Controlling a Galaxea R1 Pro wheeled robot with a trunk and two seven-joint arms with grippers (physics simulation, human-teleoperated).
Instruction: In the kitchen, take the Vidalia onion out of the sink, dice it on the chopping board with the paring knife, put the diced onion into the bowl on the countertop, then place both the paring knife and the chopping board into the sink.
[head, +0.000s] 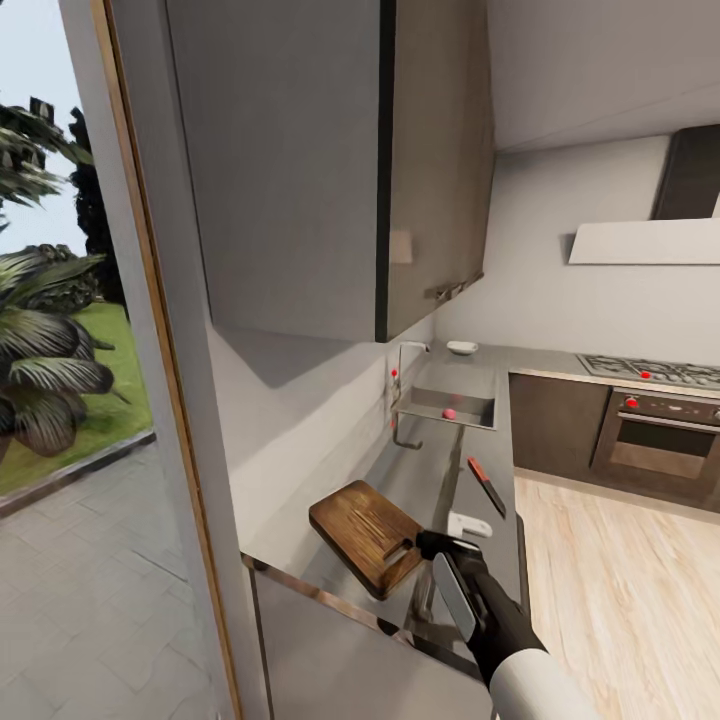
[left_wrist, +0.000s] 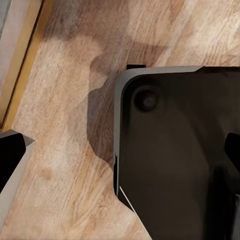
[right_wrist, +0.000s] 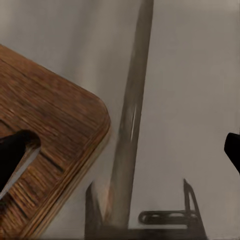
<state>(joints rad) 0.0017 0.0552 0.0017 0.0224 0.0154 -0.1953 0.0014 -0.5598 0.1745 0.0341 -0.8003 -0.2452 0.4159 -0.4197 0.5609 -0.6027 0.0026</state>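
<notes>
The brown chopping board (head: 365, 533) lies on the glossy grey countertop (head: 440, 470), near its front end. My right gripper (head: 436, 546) hovers at the board's handle-slot edge, open and holding nothing. In the right wrist view one dark fingertip (right_wrist: 11, 156) is over the board and the gripper (right_wrist: 120, 155) spans bare worktop. The paring knife (head: 487, 485), with its orange-red handle, lies farther along the counter. The pinkish Vidalia onion (head: 450, 413) rests in the sink (head: 480, 409). The white bowl (head: 461, 347) sits behind the sink. My left gripper (left_wrist: 120, 155) hangs open over the wood floor.
A grey upper cabinet (head: 430, 170) overhangs the counter on the left. A tap (head: 405, 372) stands beside the sink. Hob (head: 650, 372) and oven (head: 660, 440) stand at the back right. Wood-plank floor (head: 620, 590) lies to the right. The robot's dark base (left_wrist: 175, 150) sits under the left arm.
</notes>
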